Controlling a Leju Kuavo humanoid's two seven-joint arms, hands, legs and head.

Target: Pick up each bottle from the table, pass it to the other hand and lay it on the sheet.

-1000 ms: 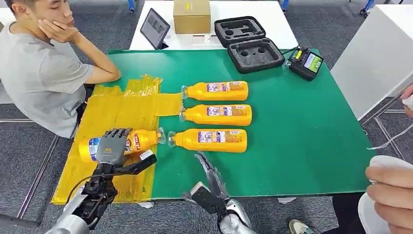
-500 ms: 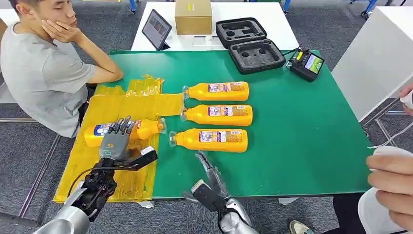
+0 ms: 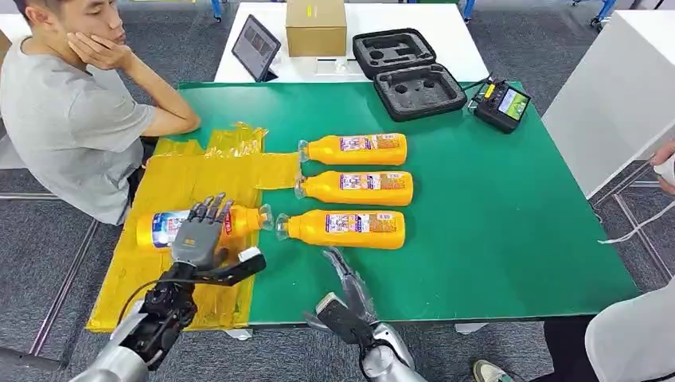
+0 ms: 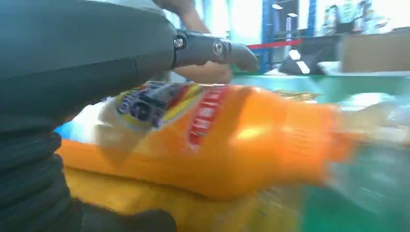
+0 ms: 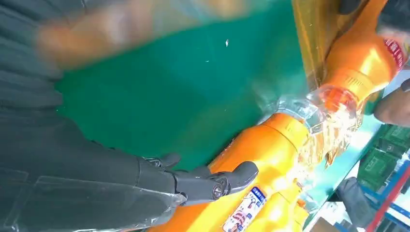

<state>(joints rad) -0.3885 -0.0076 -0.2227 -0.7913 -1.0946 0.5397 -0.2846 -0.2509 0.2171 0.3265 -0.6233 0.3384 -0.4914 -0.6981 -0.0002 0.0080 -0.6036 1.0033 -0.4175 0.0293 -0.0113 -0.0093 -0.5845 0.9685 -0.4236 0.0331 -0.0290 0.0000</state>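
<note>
An orange bottle point(image 3: 159, 228) with a blue-and-red label lies on its side on the yellow sheet point(image 3: 199, 179), cap toward the right. My left hand point(image 3: 197, 243) hovers at its middle, fingers spread over it and thumb stuck out sideways, not closed around it; the left wrist view shows the bottle point(image 4: 217, 140) close under that hand point(image 4: 87, 53). Three more orange bottles point(image 3: 353, 149) point(image 3: 354, 188) point(image 3: 342, 228) lie in a row on the green table point(image 3: 493, 207). My right hand point(image 3: 344, 294) is open at the front edge, just short of the nearest bottle point(image 5: 270, 150).
A person sits at the left with an elbow point(image 3: 171, 119) on the table corner. A tablet point(image 3: 255, 46), cardboard box point(image 3: 315, 26), open black foam case point(image 3: 407, 72) and a black device point(image 3: 500, 102) stand at the back. Another person point(image 3: 637, 334) is at the lower right.
My left hand's fingers have lifted and spread off the bottle, which has settled on the sheet. The person's hand at the lower right has drawn out of the picture.
</note>
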